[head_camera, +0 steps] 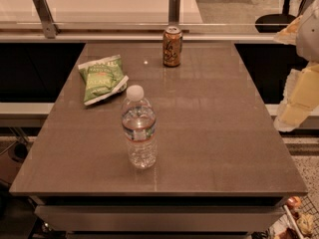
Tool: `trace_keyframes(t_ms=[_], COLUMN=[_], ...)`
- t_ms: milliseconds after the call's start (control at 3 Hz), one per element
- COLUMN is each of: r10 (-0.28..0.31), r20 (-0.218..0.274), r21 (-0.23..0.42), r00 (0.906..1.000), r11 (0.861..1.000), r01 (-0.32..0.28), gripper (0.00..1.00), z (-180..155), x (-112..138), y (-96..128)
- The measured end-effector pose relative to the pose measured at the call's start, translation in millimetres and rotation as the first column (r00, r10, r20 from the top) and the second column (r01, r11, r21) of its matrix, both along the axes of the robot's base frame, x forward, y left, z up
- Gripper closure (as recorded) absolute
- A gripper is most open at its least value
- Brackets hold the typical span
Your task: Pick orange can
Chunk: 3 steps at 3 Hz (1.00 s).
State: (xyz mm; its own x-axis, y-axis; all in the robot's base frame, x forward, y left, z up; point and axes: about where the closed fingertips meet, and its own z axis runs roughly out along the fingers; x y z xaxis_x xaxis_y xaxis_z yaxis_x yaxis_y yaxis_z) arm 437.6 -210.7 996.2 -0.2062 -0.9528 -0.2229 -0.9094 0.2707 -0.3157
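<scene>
The orange can (172, 46) stands upright near the middle of the far edge of the table (224, 133), and nothing is touching it. The claw (297, 101) is seen beyond the right edge of the table, off the surface and well apart from the can. The can is plainly not held by it, and the claw is fully open.

The step in hand is judged to be the reach toward the can. It is best made from the right edge toward the far edge. That way the water bottle (139, 128), set upright nearer the front edge, and the green snack bag (101, 78), laid toward the far left corner, are both kept out of the path. The can should be taken level around its mid-body, since a knock at the rim could tip it over.

Only 1 can is present. Dark curly markings are seen on it, but no brand can be read. The print on the bag and the bottle's label is likewise not legible.
</scene>
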Motion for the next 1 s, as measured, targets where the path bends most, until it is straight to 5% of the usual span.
trace_keyframes(t_ms=[667, 1000], r10=[0.004, -0.008], r20=[0.031, 0.087], r21=[0.017, 0.074], r00=[0.9995, 0.9962], r11=[1.0, 0.997], r01=[-0.004, 0.002], gripper=[0.0, 0.0], z=[3.8, 8.6], x=[12.8, 43.6], y=[-2.1, -4.7])
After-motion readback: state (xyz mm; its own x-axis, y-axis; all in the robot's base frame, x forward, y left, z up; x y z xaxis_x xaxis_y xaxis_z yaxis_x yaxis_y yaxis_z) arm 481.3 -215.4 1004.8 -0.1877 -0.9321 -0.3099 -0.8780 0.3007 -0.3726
